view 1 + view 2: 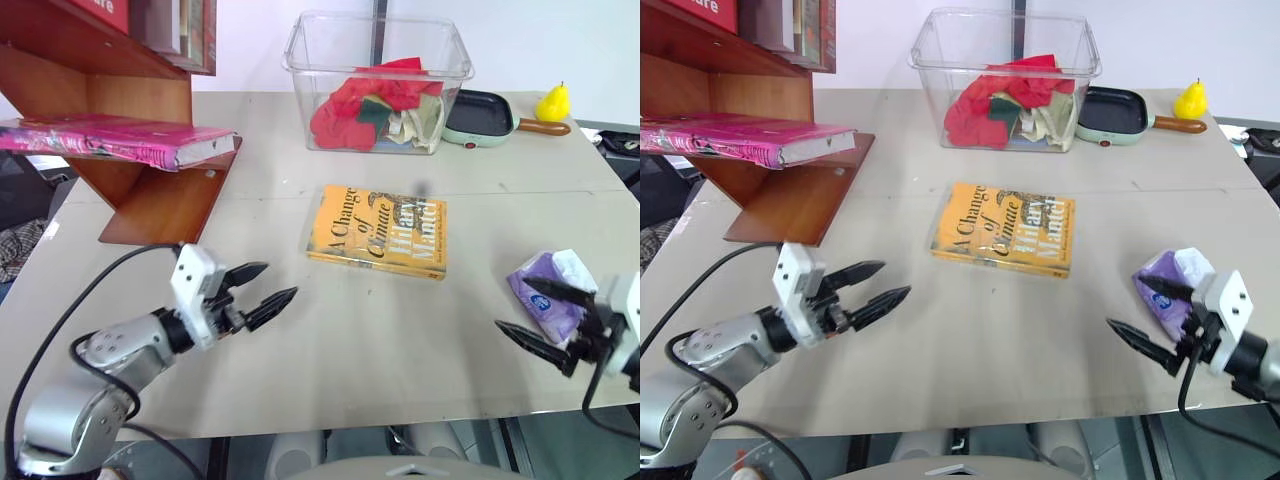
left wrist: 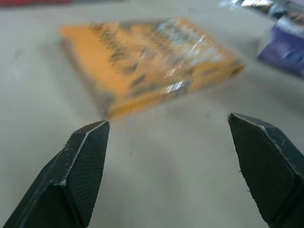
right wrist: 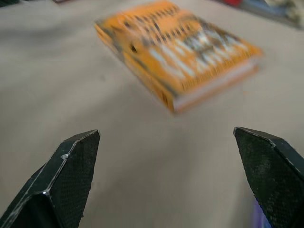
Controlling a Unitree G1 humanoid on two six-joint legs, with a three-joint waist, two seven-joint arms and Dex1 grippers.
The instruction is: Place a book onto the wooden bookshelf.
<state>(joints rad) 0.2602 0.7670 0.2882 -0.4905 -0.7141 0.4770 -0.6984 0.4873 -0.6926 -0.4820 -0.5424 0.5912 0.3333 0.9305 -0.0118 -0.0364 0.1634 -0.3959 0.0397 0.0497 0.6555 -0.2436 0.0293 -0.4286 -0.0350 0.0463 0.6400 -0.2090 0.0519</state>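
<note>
1. Beige and broad, the table carries everything; seen from the head cameras, the wooden bookshelf sits at about ten o'clock, and another book, the pink paperback, already lies flat on its lower slanted board, white page edges facing the table's middle.
2. That book's near end sits right at the board's edge. Judged from this, a knock to the shelf or a sweep of an arm past it could slide the book off onto the table.
3. Low at seven o'clock, the left gripper hangs released, jaws wide, holding nothing, aimed toward the yellow-orange book at the centre. If it closed on that one, the right title would be carried.
4. At twelve o'clock a clear plastic bin holds red cloth; a small pan and a yellow pear stand at one o'clock, well apart from both arms, so little risk there.
5. At four o'clock the right gripper is also spread and empty, just beside a purple tissue pack. A careless move could snag or push the pack toward the table edge.
</note>
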